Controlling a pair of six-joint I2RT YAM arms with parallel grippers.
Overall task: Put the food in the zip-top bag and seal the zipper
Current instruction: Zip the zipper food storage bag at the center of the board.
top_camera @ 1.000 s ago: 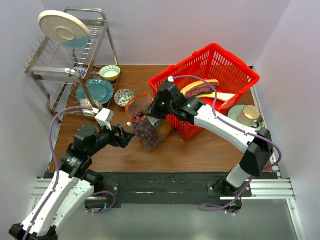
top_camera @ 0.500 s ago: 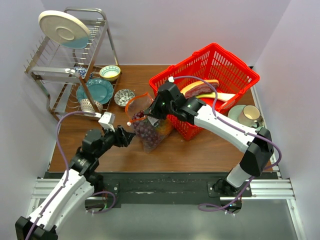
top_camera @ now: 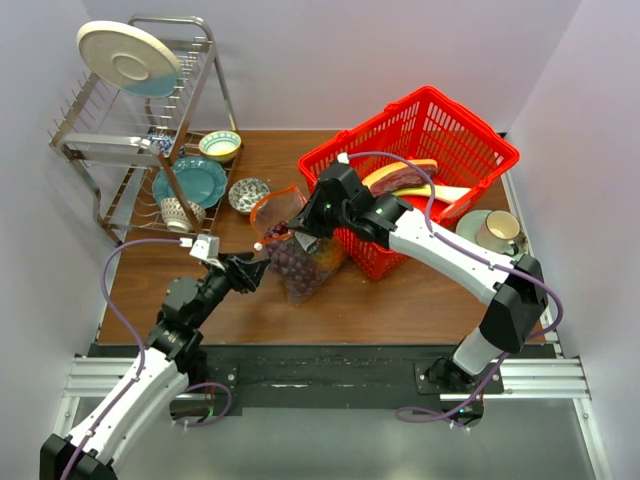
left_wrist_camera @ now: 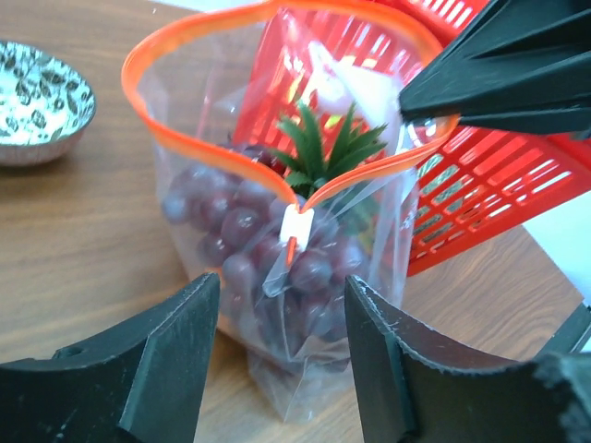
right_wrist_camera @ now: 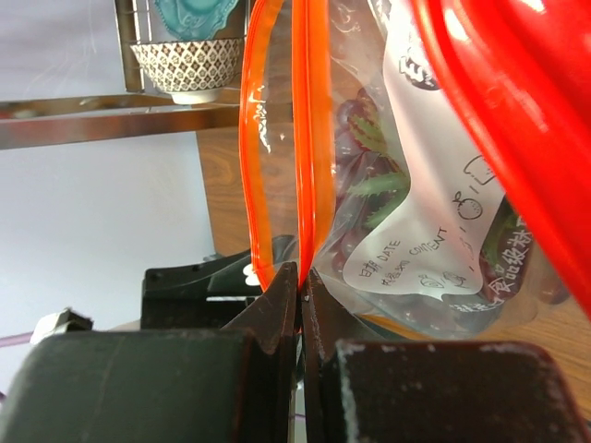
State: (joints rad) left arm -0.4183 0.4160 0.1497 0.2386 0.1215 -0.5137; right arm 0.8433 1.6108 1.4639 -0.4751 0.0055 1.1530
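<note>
Top external view: red plastic mesh basket (top_camera: pixel 455 125) at far right of brown wooden table (top_camera: pixel 400 300). Clear crinkly zip-top bag (top_camera: pixel 300 265) stands against its near-left corner, mouth gaping. Inside: dark purple grape bunch (left_wrist_camera: pixel 231 231) and toy pineapple (left_wrist_camera: pixel 323 152), green crown showing. Right gripper (right_wrist_camera: pixel 300 277) clenched on red-orange zipper strip (right_wrist_camera: pixel 309 138). Left gripper (top_camera: pixel 257 268) released, jaws apart, just left of bag.

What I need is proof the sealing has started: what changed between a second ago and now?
The left gripper swung round to point at the zip-top bag, its elbow sinking toward the near edge. Its jaws narrowed but stay open, touching nothing. Nothing was grabbed or released. Unchanged: the right gripper still pinches the zipper at the open mouth, with the grapes and pineapple inside.
</note>
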